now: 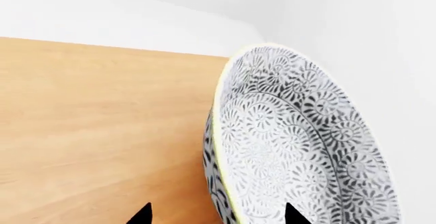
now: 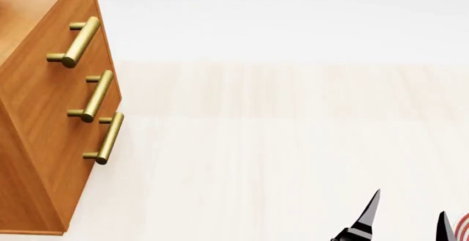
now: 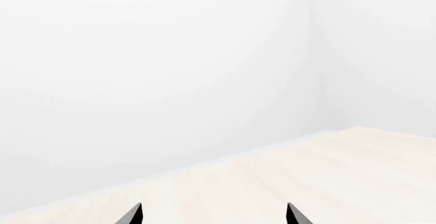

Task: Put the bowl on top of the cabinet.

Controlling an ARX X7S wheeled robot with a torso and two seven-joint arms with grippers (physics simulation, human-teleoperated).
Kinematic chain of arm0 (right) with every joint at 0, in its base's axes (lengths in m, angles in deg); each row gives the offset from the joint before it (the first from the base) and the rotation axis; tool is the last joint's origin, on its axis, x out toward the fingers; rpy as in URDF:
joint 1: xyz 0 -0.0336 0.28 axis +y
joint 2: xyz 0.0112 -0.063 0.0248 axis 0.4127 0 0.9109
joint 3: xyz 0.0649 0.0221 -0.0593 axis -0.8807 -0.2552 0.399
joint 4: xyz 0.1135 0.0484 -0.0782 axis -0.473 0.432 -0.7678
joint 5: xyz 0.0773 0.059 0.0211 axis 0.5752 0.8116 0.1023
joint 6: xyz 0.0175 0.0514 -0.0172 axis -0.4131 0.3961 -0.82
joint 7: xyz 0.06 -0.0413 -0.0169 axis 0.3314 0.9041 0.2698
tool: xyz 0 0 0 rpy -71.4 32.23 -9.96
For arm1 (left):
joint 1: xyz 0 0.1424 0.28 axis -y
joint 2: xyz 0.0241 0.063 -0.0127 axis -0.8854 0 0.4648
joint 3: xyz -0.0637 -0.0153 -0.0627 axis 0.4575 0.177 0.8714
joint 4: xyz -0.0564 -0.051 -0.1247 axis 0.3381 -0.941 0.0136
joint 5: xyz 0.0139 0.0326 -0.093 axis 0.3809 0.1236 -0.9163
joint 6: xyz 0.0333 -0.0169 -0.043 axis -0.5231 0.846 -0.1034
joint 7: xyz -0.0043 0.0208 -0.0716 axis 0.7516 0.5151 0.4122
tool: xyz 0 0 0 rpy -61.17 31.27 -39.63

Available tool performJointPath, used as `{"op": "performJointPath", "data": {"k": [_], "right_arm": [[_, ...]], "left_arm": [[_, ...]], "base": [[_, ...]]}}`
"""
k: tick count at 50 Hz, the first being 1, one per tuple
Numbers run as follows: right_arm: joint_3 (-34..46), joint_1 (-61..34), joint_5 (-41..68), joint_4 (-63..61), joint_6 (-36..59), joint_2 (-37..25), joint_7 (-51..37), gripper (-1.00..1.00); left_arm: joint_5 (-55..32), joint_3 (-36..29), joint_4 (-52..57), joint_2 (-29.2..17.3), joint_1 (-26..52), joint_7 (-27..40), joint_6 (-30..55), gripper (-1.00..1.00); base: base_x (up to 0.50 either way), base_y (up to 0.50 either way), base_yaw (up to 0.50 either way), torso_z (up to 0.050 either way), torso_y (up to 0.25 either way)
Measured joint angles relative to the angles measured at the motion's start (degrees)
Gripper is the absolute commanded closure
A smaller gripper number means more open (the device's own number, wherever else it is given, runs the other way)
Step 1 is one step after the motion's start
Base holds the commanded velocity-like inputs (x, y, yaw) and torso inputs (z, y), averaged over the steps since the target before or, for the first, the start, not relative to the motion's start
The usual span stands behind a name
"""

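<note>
Nearest to us in the head view, our right gripper [image 2: 407,216] shows at the lower edge with its two dark fingers spread apart and nothing between them; just beside it a small part of a plate [image 2: 462,227] with red rings is visible on the pale table [image 2: 293,158]. In the right wrist view the same fingers are also parted and empty, pointing over the table toward a white wall. Further on the left stands the cabinet [image 2: 44,115] with three brass handles [image 2: 77,40]. In the left wrist view, our left gripper [image 1: 216,215] has its fingertips wide apart, and the bowl [image 1: 299,142] sits on the wooden top of the cabinet [image 1: 102,132], near its edge.
</note>
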Motion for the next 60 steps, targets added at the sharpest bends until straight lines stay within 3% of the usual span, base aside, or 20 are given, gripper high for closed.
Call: {"op": "performJointPath", "data": {"k": [60], "right_arm": [[-0.2,1.4,-0.6,-2.9,0.1,-0.6,-0.2,-1.00]], "left_arm": [[-5.7,0.6,33.5,-2.2,-9.5,13.6,17.7,-1.00]], "base": [[0.00,0.00,0.00,0.000,0.000]]}}
